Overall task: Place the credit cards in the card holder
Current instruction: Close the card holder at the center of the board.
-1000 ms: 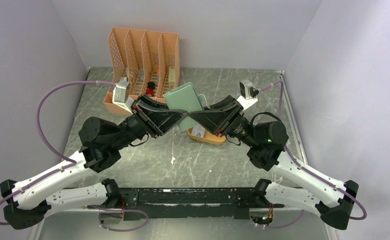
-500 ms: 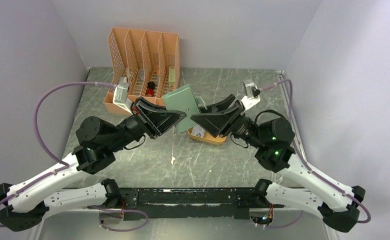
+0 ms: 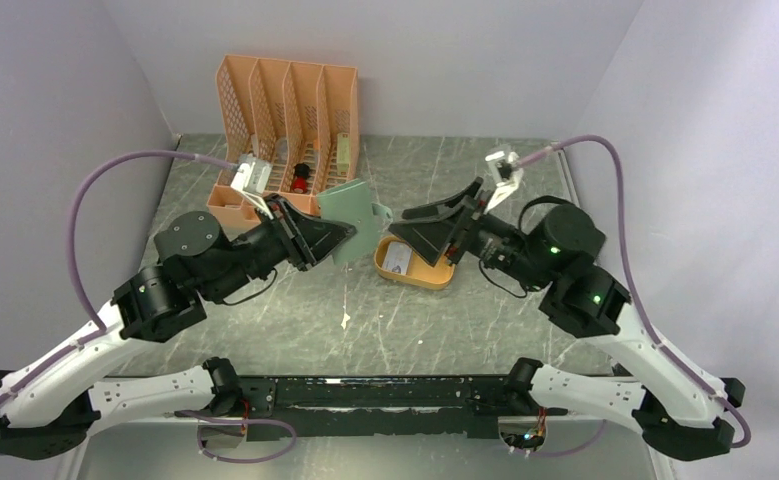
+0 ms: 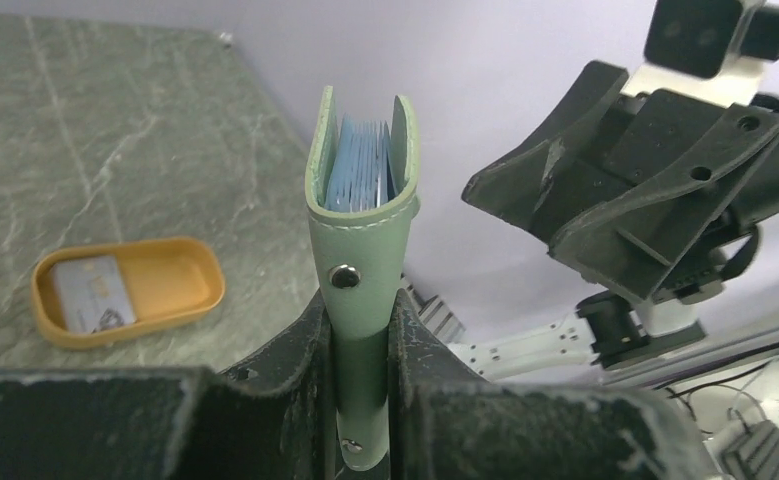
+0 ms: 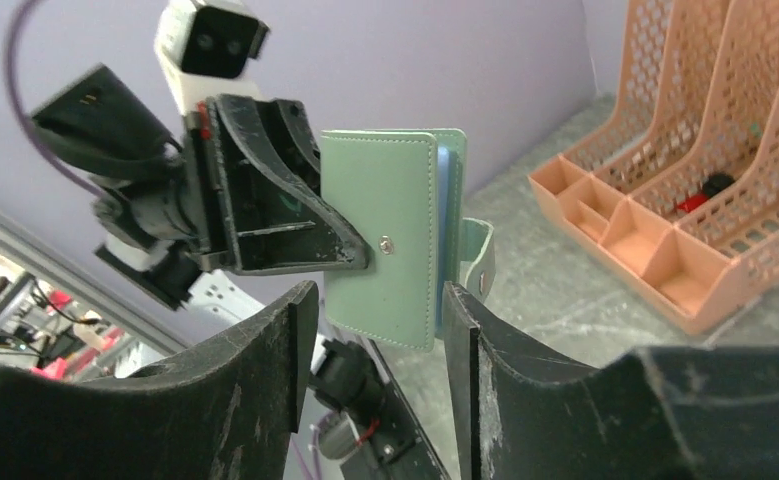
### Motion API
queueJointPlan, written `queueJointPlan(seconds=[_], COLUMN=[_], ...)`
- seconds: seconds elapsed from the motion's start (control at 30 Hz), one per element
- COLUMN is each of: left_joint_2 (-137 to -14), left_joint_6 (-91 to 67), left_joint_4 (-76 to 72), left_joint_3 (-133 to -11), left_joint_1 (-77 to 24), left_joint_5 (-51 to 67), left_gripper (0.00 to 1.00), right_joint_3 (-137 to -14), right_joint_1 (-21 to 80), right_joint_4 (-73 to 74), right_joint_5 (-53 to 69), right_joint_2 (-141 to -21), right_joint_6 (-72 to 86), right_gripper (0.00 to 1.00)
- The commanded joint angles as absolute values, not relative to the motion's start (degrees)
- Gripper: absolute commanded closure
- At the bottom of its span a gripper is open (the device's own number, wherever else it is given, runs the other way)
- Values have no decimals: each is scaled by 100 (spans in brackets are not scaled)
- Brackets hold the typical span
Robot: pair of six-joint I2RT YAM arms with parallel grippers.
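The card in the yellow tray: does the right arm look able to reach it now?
Probably yes. The right hand is open and empty high above the tray, the card lies uncovered, and the left hand holds the card holder aside.

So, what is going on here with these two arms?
The left hand holds the green card holder up off the table, clamped at one edge. Its blue sleeves show between the covers. The right hand is open and close beside the holder, not touching it. One pale credit card lies in the mustard-yellow tray on the table, so it is not yet in the holder.
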State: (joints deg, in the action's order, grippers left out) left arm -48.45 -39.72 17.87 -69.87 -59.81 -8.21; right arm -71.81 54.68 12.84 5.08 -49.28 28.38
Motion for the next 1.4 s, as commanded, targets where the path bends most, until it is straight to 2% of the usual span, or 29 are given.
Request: queueJointPlan(seconds=[0.0, 0.27, 0.47, 0.6, 0.73, 0.9, 1.2, 1.37], left_joint_2=[-4871, -4795, -4764, -4762, -4744, -4692, -4629, -4609], left_joint_6=[-3827, -3795, -3734, -3725, -3726, -3761, -3758, -3770], left_joint_4=[2162, 2198, 2256, 2290, 2286, 2259, 2284, 2268], left_joint_3=[-7252, -7184, -7154, -7159, -7157, -7147, -7139, -7145], left_joint_1=[-5968, -5968, -5968, -5969, -5968, -5968, -5968, -5968], left_joint_5=[-968, -957, -1001, -978, -933, -912, -916, -884], left_gripper=[95, 95, 95, 95, 95, 95, 95, 95], right_joint_3=[-7237, -7271, -7107, -7109, -7145, -7231, -7197, -7215], right_joint_1=[5477, 5483, 5483, 5484, 5483, 5484, 5484, 5482], right_joint_4=[1667, 1734, 1609, 1708, 1778, 1840, 1832, 1836], right_joint_5=[416, 63, -163, -232, -122, -35, 88, 125], right_joint_2=[-5258, -5448, -5182, -5118, -5245, -5413, -5447, -5491], right_joint_6=[2815, 2875, 2791, 2760, 2774, 2781, 2832, 2847], right_gripper=[49, 54, 47, 47, 52, 64, 73, 76])
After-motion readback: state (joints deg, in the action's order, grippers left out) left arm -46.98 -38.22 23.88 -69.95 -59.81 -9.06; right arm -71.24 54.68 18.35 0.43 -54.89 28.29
